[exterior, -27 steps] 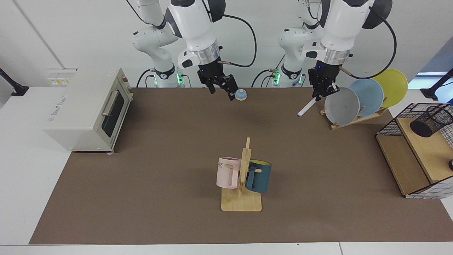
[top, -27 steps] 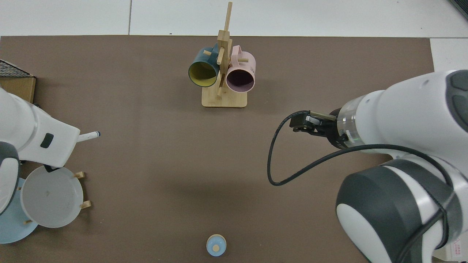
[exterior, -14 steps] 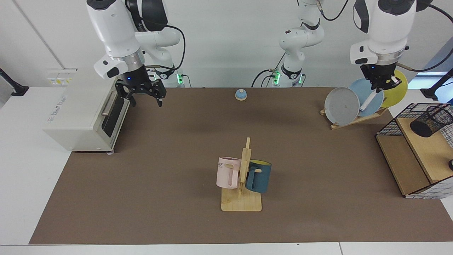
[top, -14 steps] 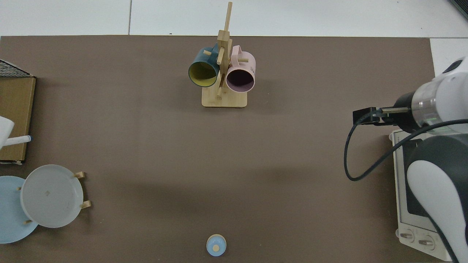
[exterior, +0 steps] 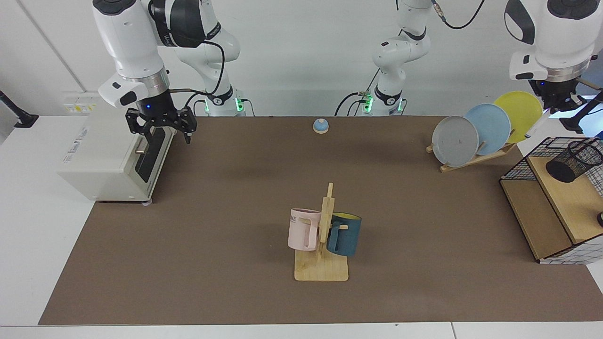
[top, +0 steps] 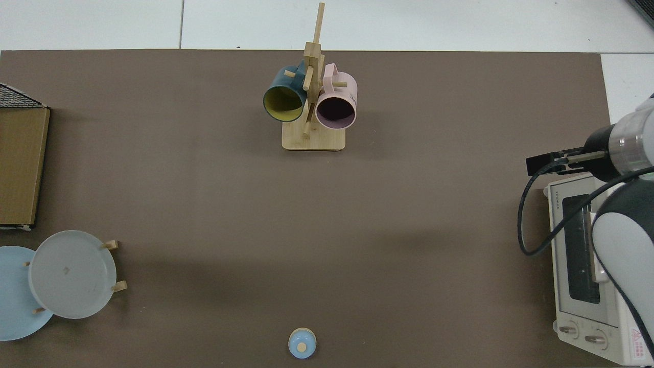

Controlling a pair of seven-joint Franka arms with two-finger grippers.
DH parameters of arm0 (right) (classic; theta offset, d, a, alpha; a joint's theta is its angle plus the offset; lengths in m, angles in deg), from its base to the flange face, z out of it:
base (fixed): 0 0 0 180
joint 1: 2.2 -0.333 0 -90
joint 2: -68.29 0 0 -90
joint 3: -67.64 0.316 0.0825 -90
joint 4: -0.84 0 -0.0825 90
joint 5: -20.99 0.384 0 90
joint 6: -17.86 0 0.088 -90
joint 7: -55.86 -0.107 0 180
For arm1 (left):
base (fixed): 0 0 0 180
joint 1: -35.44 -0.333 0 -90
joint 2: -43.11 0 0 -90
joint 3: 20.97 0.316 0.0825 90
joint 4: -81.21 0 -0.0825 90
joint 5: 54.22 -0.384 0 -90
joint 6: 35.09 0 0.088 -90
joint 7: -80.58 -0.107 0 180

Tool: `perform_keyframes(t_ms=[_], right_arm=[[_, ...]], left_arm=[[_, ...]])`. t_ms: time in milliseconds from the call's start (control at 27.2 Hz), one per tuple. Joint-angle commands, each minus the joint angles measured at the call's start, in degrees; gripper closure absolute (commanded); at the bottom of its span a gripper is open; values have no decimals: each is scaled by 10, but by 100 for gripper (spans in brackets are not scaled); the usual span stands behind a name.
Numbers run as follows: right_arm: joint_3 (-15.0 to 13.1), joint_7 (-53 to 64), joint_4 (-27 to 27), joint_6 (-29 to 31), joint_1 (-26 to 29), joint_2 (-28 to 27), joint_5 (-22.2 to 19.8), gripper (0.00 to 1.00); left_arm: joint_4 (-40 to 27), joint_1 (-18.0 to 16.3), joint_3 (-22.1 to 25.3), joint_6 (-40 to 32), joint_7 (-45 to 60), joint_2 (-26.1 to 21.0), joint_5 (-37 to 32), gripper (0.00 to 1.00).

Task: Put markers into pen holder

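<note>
Brown matting covers the surface, and nearest its front edge, at the middle, stands the wooden mug tree with a pink mug and a dark blue mug, untouched. Toward the front corner on my left side sits the wire rack with wooden shelves, and on its upper shelf the pen holder, a black mesh cup standing upright, mouth facing up.

Farther back on that side, the plate stand carries grey, blue and yellow plates. A second ago my left gripper hung high over the surface just in front of them; it has since swung outward and risen, and now sits beyond the yellow plate, above the rack's back edge. My fingers there are clamped on the marker, which hangs slanted down from them, its lower tip near the rack's top wire and well short of the cup. I judge the carry nearly done; what remains is lining the marker over the cup's mouth before letting go.

My right gripper has pulled away from the blue bell at the middle of the back edge, and waits over the toaster oven at the opposite back corner, fingers spread and empty.
</note>
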Motion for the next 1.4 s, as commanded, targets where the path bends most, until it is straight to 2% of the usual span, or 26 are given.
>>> perform_keyframes(t_ms=[0, 74, 184, 294, 478, 625, 956, 1103, 1360], right_arm=[[9, 10, 7, -10, 19, 7, 1, 0], [8, 10, 6, -3, 22, 5, 2, 0], [9, 10, 6, -3, 22, 5, 1, 0], [9, 10, 6, -3, 22, 5, 2, 0], [9, 10, 6, -3, 22, 6, 2, 0], [9, 10, 6, -3, 22, 5, 2, 0], [9, 10, 6, -3, 22, 6, 1, 0], [9, 10, 6, -3, 22, 5, 1, 0], [9, 10, 6, -3, 22, 6, 1, 0]], left_arm=[[27, -14, -7, 0, -46, -19, -56, 100], [27, -20, -6, 10, -57, -19, -76, 100], [27, -60, -7, 45, -82, -20, -87, 100], [27, -80, -8, 84, -102, -29, -100, 100], [60, -85, -8, 103, -111, -75, -166, 100], [51, -105, -9, 145, -115, -79, -168, 100], [51, -85, -12, 136, -96, -114, -180, 100], [46, -63, -11, 105, -82, -118, -180, 100], [39, -55, -11, 63, -47, -136, -224, 100]])
